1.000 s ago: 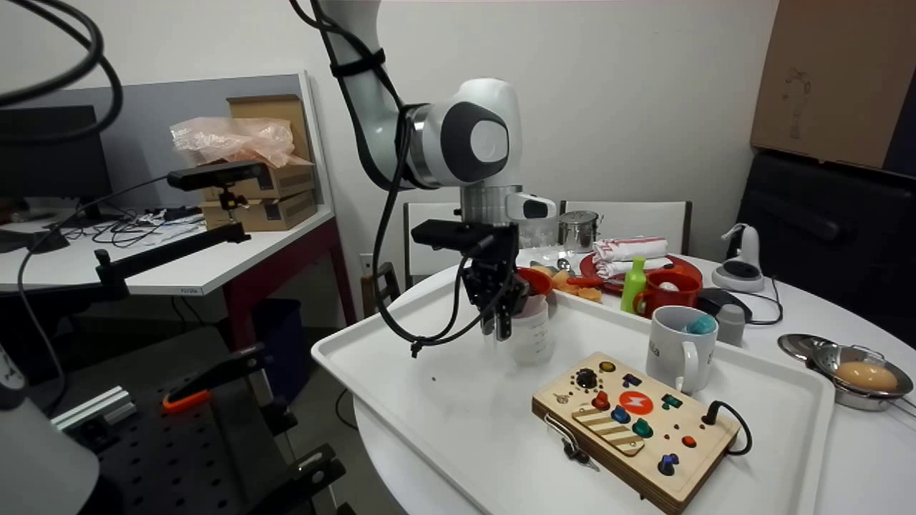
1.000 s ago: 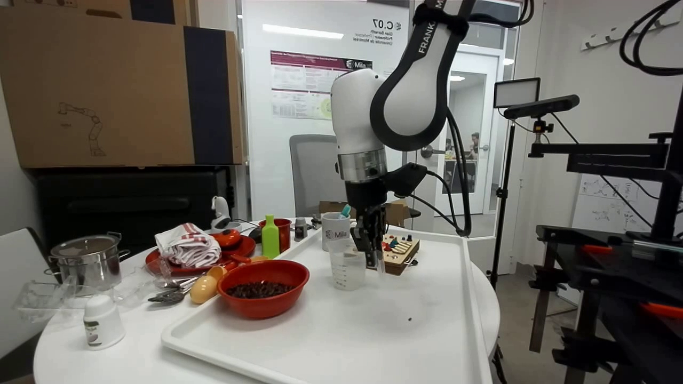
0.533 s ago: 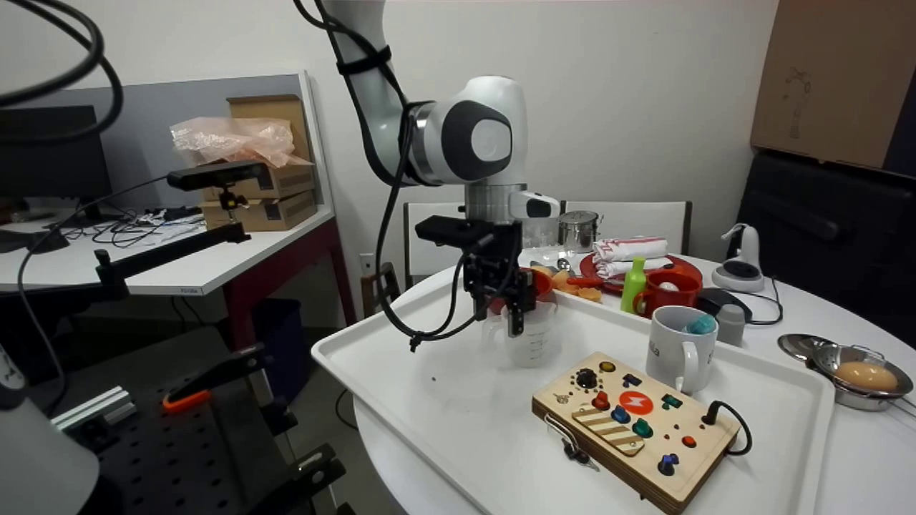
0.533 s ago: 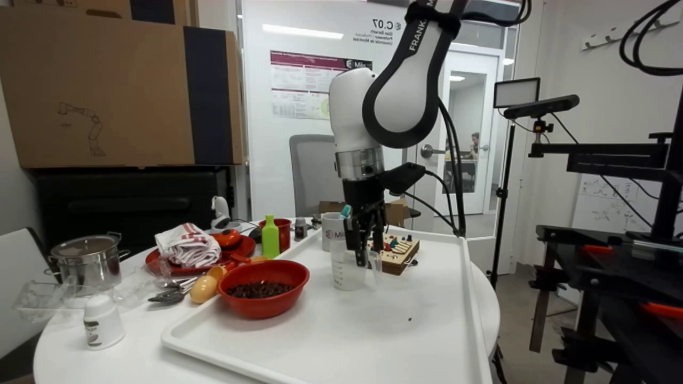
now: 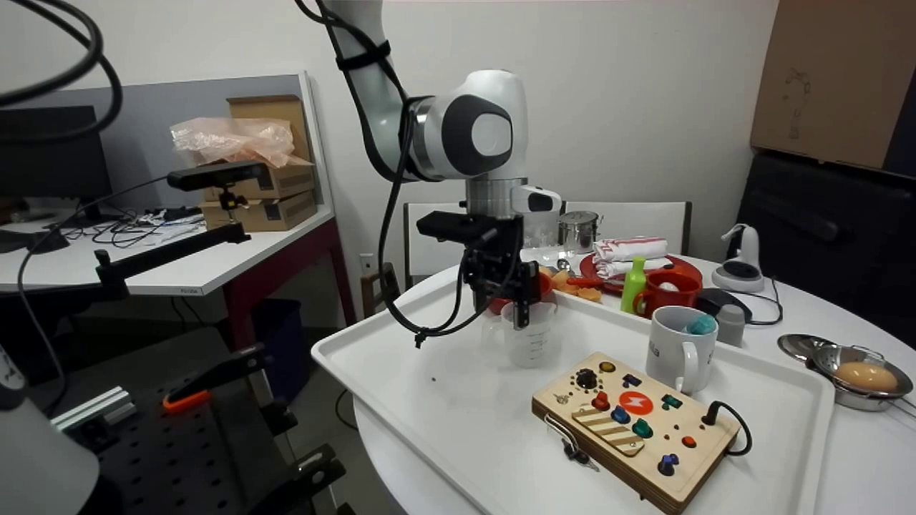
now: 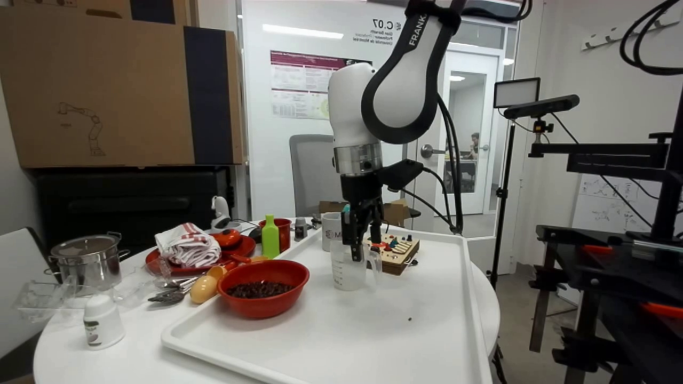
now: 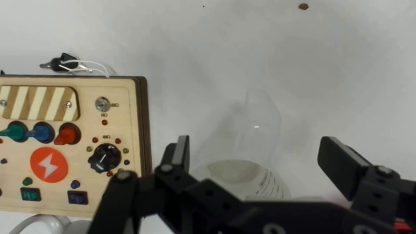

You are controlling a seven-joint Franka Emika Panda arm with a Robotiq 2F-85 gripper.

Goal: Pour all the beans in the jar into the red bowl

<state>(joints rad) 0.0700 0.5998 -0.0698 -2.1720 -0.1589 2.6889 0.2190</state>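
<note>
The jar [image 6: 347,274], a see-through cup with measuring marks and a handle, stands upright on the white tray. Seen from the wrist view, the jar [image 7: 235,172] is pale inside, with no beans showing in its visible part. My gripper [image 6: 366,248] is just above the jar's handle side, open; in the wrist view the gripper [image 7: 255,143] has its fingers wide apart with nothing held between them. Dark beans [image 6: 259,289] lie in the red bowl [image 6: 261,308] on the tray. The arm partly covers the red bowl [image 5: 545,284] in an exterior view.
One stray bean [image 7: 303,6] lies on the tray [image 6: 341,341]. A wooden switch box [image 5: 637,422] and a white mug [image 5: 680,350] stand near the jar. Beyond the tray's rim are a green bottle [image 6: 270,240], a plate with a towel [image 6: 187,245] and a metal pot [image 6: 88,261].
My gripper has opened and let go of the jar's handle. It has then risen a little above the jar, which now stands on the tray. The red bowl has not moved.
</note>
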